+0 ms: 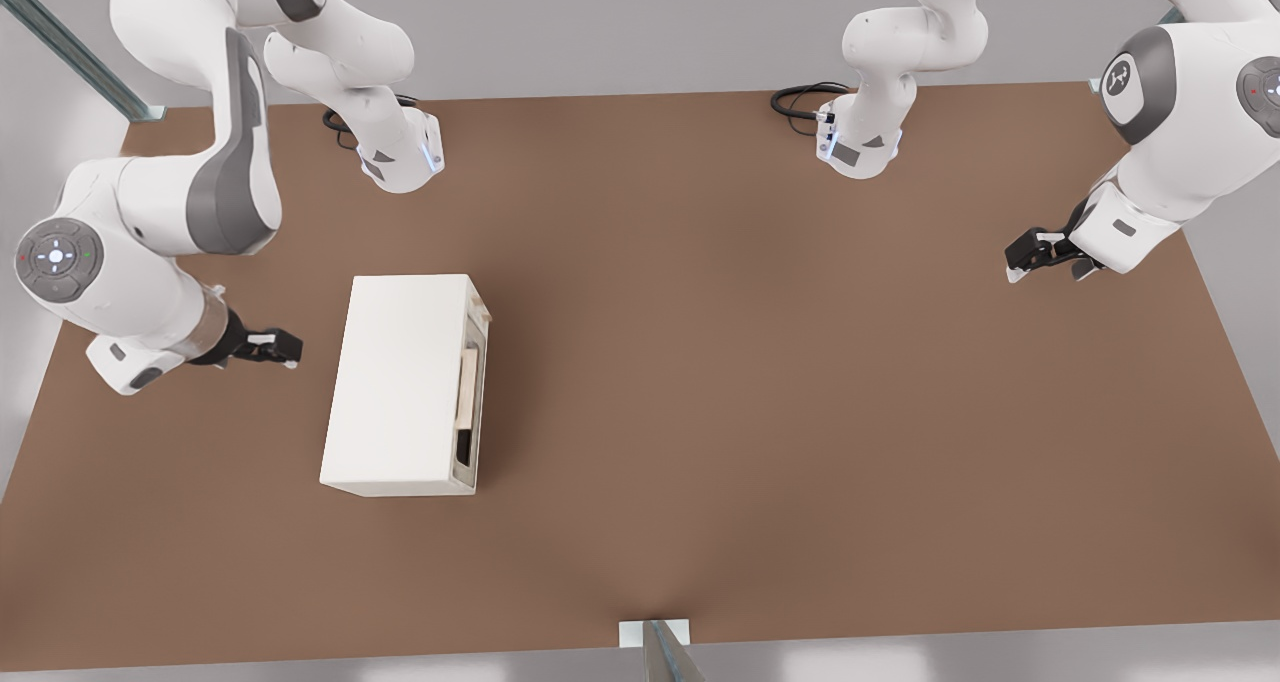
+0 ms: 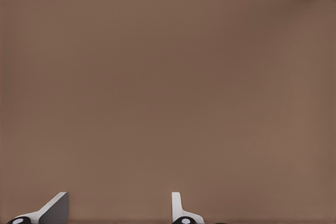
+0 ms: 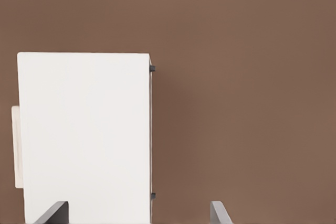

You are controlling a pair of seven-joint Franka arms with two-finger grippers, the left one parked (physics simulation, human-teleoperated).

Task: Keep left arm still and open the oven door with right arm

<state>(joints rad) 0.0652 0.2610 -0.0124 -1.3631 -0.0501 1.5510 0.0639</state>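
The cream-white oven [image 1: 400,382] stands on the brown table, toward the front view's left. Its oven door [image 1: 470,394] faces the front view's right, lies flush against the box, and carries a pale bar handle [image 1: 466,387]. My right arm [image 1: 150,252] reaches in from the front view's left. Its gripper [image 1: 283,347] hangs open behind the oven's back side, a short gap away and on the side opposite the door. In the right wrist view the oven's white top [image 3: 84,135] fills only the left part, and the handle [image 3: 16,148] juts out at its left edge. Nothing is between the fingers [image 3: 55,213].
The left arm's gripper [image 1: 1040,255] hovers over the table's edge at the front view's right. Both arm bases [image 1: 400,157] [image 1: 858,147] stand at the table's back edge. A metal bracket [image 1: 655,634] sits at the front edge. Bare table [image 1: 750,412] lies before the door.
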